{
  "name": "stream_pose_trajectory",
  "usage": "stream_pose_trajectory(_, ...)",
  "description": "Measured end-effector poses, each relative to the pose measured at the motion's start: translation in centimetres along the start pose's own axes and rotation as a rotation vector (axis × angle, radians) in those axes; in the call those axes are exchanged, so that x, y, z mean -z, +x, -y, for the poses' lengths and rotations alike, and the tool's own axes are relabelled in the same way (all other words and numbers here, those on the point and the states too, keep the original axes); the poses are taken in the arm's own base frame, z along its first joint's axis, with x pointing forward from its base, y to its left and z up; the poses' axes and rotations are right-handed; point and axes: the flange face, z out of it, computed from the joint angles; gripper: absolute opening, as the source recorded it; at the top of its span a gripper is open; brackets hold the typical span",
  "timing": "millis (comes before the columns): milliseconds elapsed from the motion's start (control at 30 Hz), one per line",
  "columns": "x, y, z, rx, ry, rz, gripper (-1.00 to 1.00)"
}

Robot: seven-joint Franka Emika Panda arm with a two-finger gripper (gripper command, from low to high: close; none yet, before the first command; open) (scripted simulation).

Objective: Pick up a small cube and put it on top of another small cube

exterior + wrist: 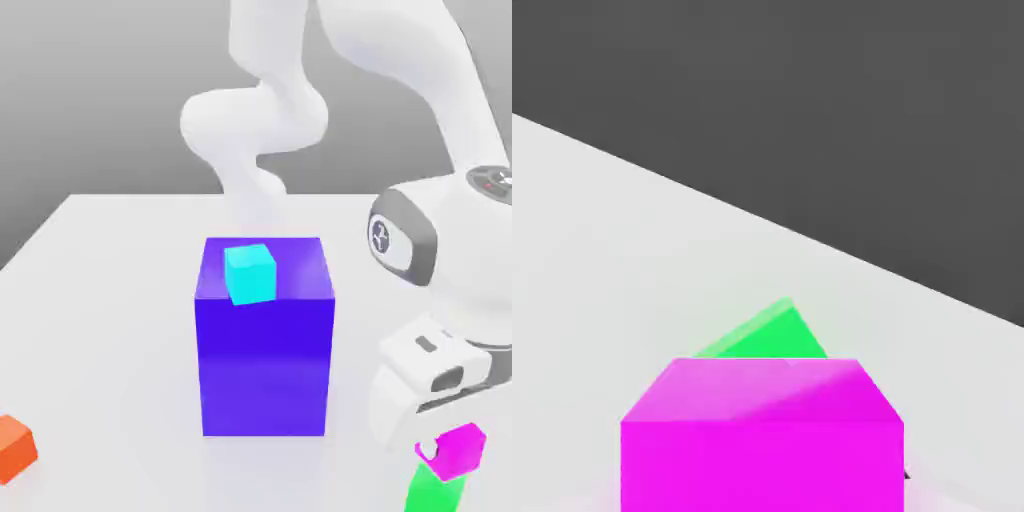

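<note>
Surface [110,300] first, pale and wide, carrying everything I work with. On it, near the middle of the exterior view, stands the big blue block [265,365] with a cyan cube [249,273] resting on its top face. At the exterior view's right the arm [440,250] comes down in a tall bend, its wrist folded so the hand [440,445] points down toward the surface, low at the bottom right corner. Right under it sits the small cube [460,450], magenta, tilted a little in that view, and directly beneath that the green cube [432,490], of which I see the upper part. The hand view agrees: the magenta cube fills the near field with the green one [767,338] peeking out behind and below it. An orange cube [15,448] lies well apart at the exterior view's left edge.

I judge this to be the placing step: the magenta cube is over, perhaps already touching, the green one. I cannot tell whether contact is made, nor how wide the hand stands or whether it grips the cube. The next move calls for checking that the cube sits square, then a straight lift clear without nudging the stack.
</note>
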Motion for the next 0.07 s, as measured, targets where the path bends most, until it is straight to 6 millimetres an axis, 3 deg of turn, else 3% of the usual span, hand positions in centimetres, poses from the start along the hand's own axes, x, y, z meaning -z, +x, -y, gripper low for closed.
stream_pose_trajectory(67,0.0,0.0,0.0,0.0,0.0,0.0,1.0)
